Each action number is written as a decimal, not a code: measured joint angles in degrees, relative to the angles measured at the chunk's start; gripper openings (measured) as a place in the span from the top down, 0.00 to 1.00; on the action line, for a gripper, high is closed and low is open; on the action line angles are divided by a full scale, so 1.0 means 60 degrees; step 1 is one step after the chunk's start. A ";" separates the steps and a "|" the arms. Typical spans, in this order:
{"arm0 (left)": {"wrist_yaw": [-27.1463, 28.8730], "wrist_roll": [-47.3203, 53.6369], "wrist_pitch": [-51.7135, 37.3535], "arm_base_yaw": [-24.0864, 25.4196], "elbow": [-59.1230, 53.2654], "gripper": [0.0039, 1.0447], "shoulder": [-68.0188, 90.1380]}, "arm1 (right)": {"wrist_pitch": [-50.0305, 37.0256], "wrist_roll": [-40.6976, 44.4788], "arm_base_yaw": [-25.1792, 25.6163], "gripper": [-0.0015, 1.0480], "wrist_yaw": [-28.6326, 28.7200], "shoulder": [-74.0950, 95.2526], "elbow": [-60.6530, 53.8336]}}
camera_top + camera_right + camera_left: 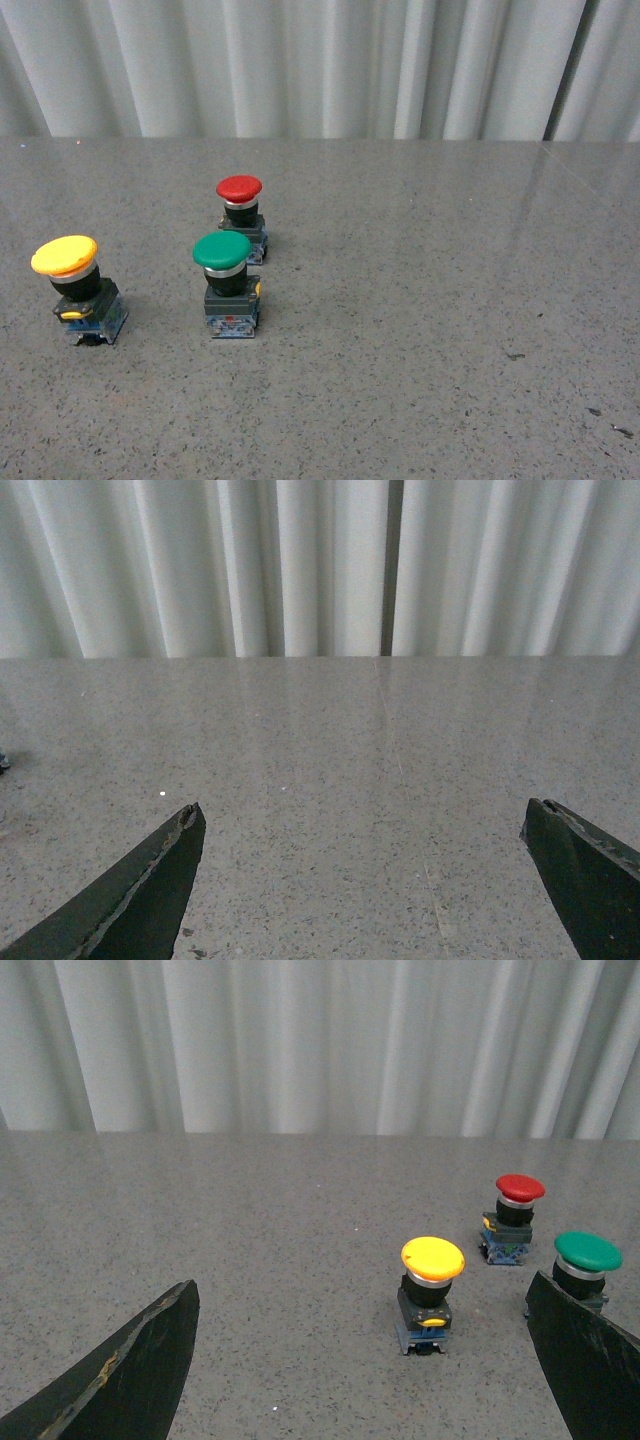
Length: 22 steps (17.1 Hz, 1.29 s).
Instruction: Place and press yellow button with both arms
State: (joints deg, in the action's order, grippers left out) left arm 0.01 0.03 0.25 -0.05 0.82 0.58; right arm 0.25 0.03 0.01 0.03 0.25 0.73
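Observation:
The yellow button stands upright at the left of the grey table, with a yellow mushroom cap, black neck and grey-blue base. It also shows in the left wrist view, ahead of my left gripper, between the lines of its two black fingers. That gripper is open and empty. My right gripper is open and empty over bare table; no button lies between its fingers. Neither arm shows in the front view.
A green-capped button stands right of the yellow one, and a red-capped button behind it. Both show in the left wrist view, green and red. A white curtain hangs behind the table.

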 joint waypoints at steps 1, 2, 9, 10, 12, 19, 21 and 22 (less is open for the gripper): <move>0.0000 0.0000 0.0000 0.0000 0.0000 0.06 -0.0004 | 0.0000 -0.0004 0.0000 0.06 0.0000 0.0000 0.0000; 0.0000 0.0000 0.0000 0.0000 0.0000 0.06 0.0000 | 0.0000 0.0000 0.0000 0.06 0.0000 0.0000 0.0000; 0.0000 0.0000 0.0000 0.0000 0.0000 0.06 0.0000 | 0.0000 0.0000 0.0000 0.06 0.0000 0.0000 0.0000; 0.0000 0.0000 0.0000 0.0000 0.0000 0.06 0.0000 | 0.0000 0.0000 0.0000 0.06 0.0000 0.0000 0.0000; 0.0000 0.0000 0.0000 0.0000 0.0000 0.06 0.0000 | 0.0000 0.0000 0.0000 0.06 0.0000 0.0000 0.0000; 0.0000 0.0000 0.0000 0.0000 0.0000 0.06 0.0000 | 0.0000 0.0000 0.0000 0.06 0.0000 0.0000 0.0000; 0.2284 -0.0189 0.2375 -0.1089 0.1049 0.06 0.1599 | 0.0004 -0.0015 0.0000 0.06 -0.0015 0.0000 0.0000; 0.2852 -0.0193 0.2135 -0.1421 0.1453 0.06 0.2550 | -0.0007 -0.0004 0.0000 0.06 0.0004 0.0000 0.0000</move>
State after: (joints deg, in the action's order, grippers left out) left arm 17.12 -1.13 13.06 -8.58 9.54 15.88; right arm 0.21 0.01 0.01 0.05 0.25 0.73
